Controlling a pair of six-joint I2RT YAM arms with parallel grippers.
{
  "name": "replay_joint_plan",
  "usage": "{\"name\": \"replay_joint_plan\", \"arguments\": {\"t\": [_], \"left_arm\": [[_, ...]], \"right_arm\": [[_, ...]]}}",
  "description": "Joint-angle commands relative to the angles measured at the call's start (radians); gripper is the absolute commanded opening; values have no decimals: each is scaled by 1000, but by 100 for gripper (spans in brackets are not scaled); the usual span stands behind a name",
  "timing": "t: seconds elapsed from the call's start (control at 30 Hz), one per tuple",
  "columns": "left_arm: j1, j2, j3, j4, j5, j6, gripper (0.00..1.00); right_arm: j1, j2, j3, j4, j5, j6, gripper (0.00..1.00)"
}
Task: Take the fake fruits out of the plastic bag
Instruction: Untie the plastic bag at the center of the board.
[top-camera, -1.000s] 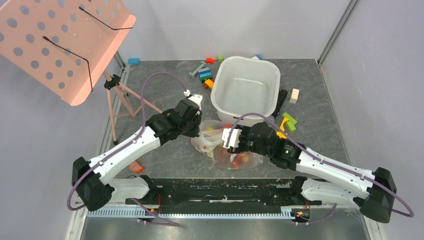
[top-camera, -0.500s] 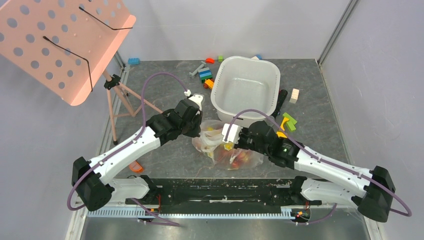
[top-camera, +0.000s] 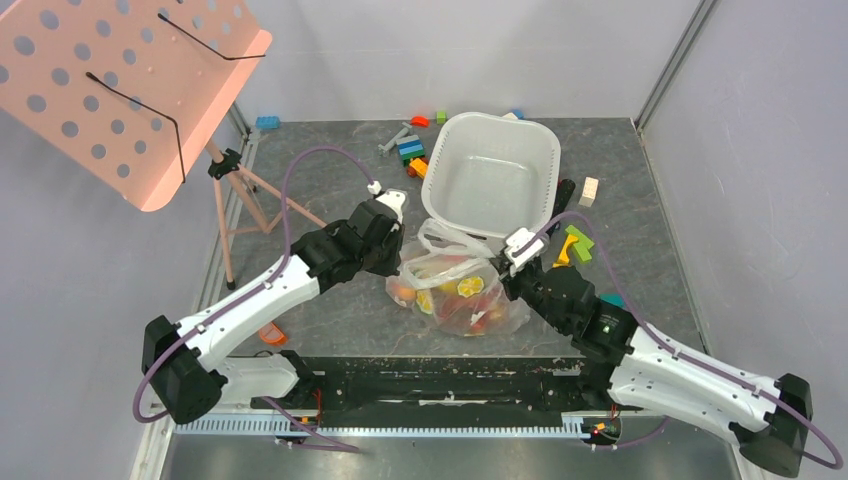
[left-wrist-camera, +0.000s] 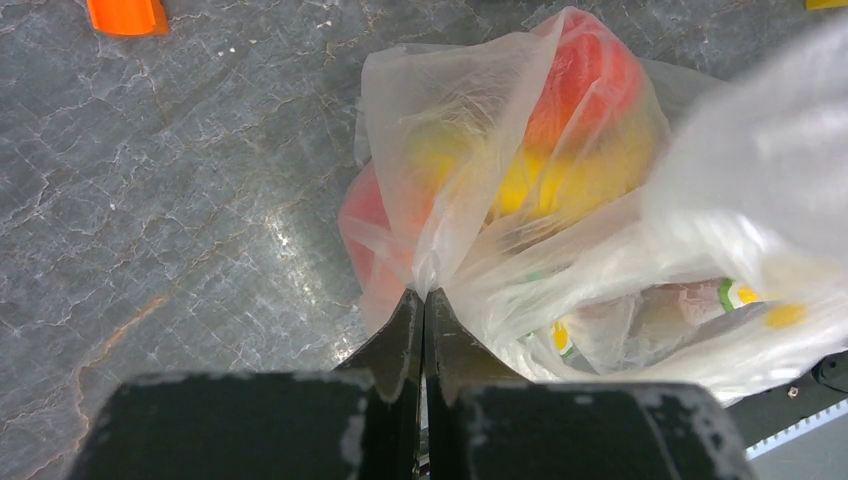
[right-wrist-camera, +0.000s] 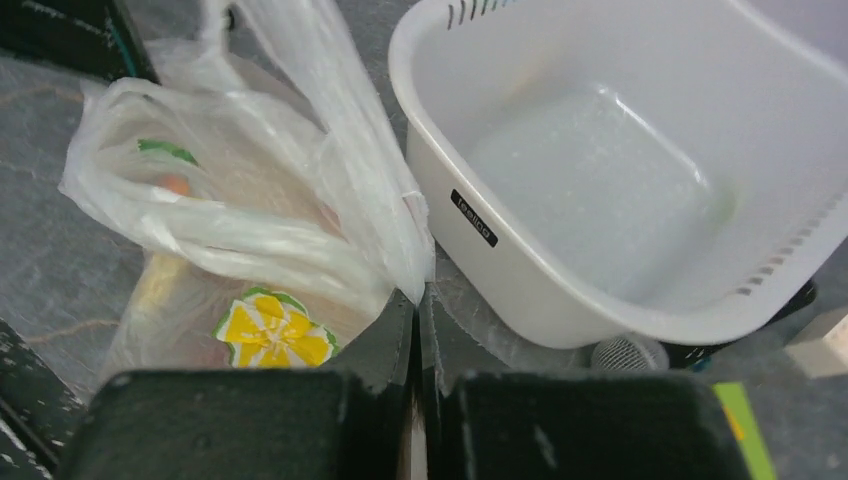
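The clear plastic bag (top-camera: 455, 290) lies on the grey table in front of the white basin (top-camera: 492, 170). The fake fruits are inside it: a red-orange one (left-wrist-camera: 585, 75), a yellow one (left-wrist-camera: 530, 180), a red one (left-wrist-camera: 365, 225) and a lemon slice (right-wrist-camera: 272, 330). My left gripper (left-wrist-camera: 424, 292) is shut on a pinch of film at the bag's left side (top-camera: 400, 265). My right gripper (right-wrist-camera: 418, 293) is shut on the film at the bag's right side, by the basin's near wall (right-wrist-camera: 500, 270). Between the two grips the film is pulled taut, and a loop handle (top-camera: 445, 238) stands up.
A pink perforated stand (top-camera: 120, 90) on tripod legs (top-camera: 245, 200) fills the left. Toy blocks (top-camera: 410, 150) lie behind the basin, with more (top-camera: 575, 245) to its right. An orange piece (top-camera: 272, 333) rests near the left arm's base.
My right gripper has shut on the bag's film and pulled back to the right, stretching the bag wider and exposing the fruits. The left arm has held still.
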Motion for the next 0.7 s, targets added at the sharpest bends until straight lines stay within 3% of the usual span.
{"name": "replay_joint_plan", "arguments": {"t": [0.0, 0.17, 0.23, 0.27, 0.33, 0.47, 0.67], "left_arm": [[5, -45, -15, 0, -34, -4, 2], [5, -56, -20, -13, -41, -6, 3], [5, -63, -20, -14, -39, -3, 10], [5, -68, -18, -16, -37, 2, 17], [5, -81, -9, -22, -31, 12, 43], [5, -132, 29, -16, 36, 53, 82], [-42, -265, 26, 108, 221, 153, 97]], "right_arm": [[-6, -67, -54, 69, 165, 275, 0], [-6, -137, -117, 84, 227, 438, 0], [-7, -162, -139, 96, 236, 474, 0], [-6, -173, -148, 101, 235, 483, 0], [-6, -184, -156, 108, 223, 484, 0], [-6, -185, -156, 105, 215, 479, 0], [-5, -179, -148, 105, 214, 475, 0]]}}
